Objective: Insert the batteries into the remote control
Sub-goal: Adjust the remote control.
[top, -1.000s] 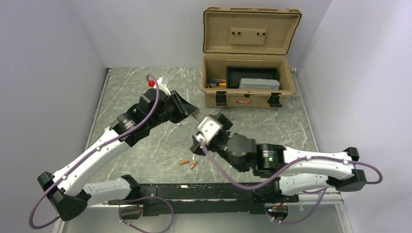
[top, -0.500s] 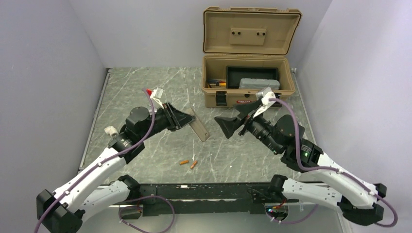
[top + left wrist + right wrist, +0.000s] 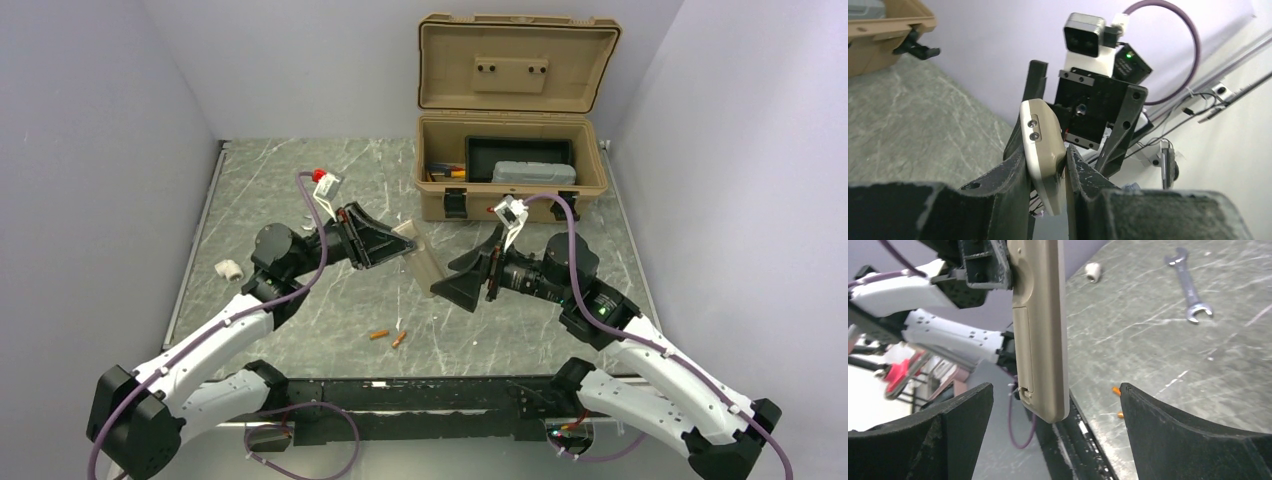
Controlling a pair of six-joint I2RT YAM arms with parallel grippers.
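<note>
Our left end effector pinches the remote clear of the worktop. The right end effector gapes wide and empty, facing its free end. We'd close squarely there, sparing the cover. The batteries lie below.

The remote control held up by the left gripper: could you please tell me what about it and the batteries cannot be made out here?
- Slim tan-backed remote control: its button face is turned away in every view.
- Its battery bay: right wrist view, covered by the back panel.
- Its held end: top view, hidden in the left gripper.
- Small orange batteries: top view, too small for polarity marks.
</note>
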